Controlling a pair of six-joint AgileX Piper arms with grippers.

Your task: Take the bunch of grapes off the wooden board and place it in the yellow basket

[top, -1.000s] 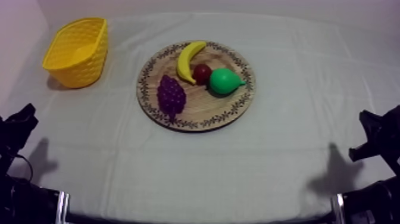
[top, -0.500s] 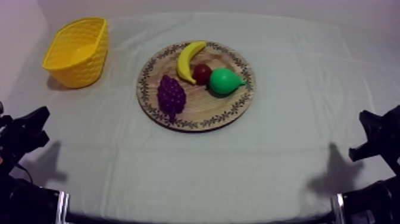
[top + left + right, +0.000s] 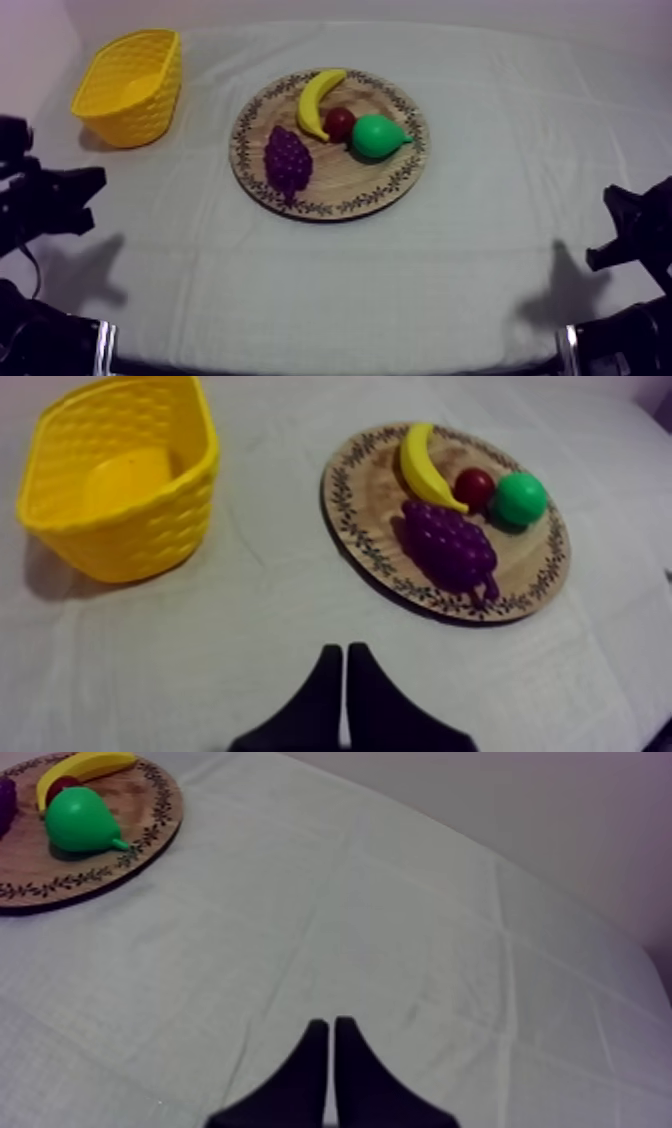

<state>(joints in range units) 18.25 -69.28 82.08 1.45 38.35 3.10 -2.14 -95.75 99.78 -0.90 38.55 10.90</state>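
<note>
Overhead, a purple toy bunch of grapes (image 3: 287, 160) lies on the left part of a round wooden board (image 3: 330, 208) with a dark patterned rim, at the middle of a table under a grey-white cloth (image 3: 400, 280). On the same board a curved yellow banana (image 3: 318, 100) lies toward the far edge. A small red fruit (image 3: 339, 123) sits just beside the banana, and a glossy green pear (image 3: 378, 136) lies right of the red fruit, close against it. The grapes lie apart from the pear and near the banana's lower tip.

A woven yellow basket (image 3: 140, 115) stands upright at the table's far left, well apart from the board.

The left gripper (image 3: 344, 651) hangs above bare cloth, with the basket and the board both ahead of it. Its two black fingers are pressed together into a narrow wedge and grip nothing. From above, that arm reaches in at the left edge, nearer than the basket and clear of it.

The right gripper (image 3: 327, 1022) sits low at the table's right side, fingers likewise pressed together on nothing, with open cloth ahead. Left of the pear in its view, a purple sliver on the board is probably the grapes.
</note>
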